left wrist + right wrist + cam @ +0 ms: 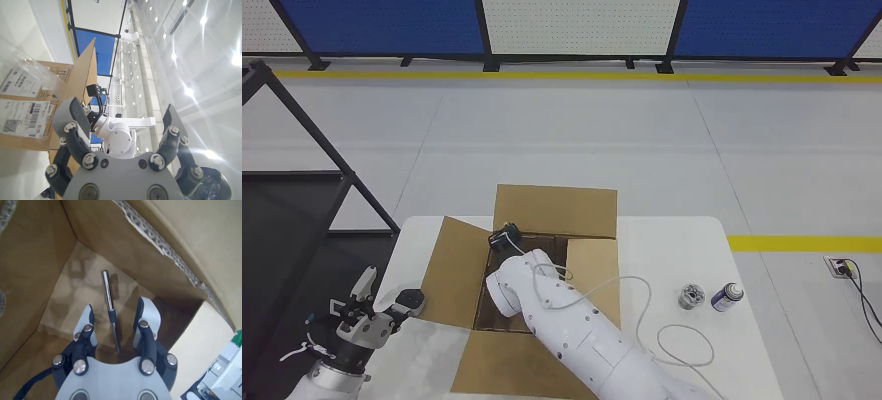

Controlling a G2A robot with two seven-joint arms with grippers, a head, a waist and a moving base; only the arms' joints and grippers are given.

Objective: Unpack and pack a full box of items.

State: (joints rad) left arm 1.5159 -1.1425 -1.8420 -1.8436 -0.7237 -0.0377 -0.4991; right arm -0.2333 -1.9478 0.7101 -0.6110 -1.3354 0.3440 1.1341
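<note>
Risk of slick rod (110, 306) rolling or slipping from pinch on box (132, 256) floor; right gripper (115, 304) spread above it, left gripper (122, 108) spread, empty.

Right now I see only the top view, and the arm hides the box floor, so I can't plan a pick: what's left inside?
Observer: One metal rod lies on the box floor.
Operator: Is the right end effector gripping it?
Observer: No; it is open, straddling the rod.
Operator: And the left end effector?
Observer: Open, empty, pointing up beside the box's labelled outer wall.
</note>
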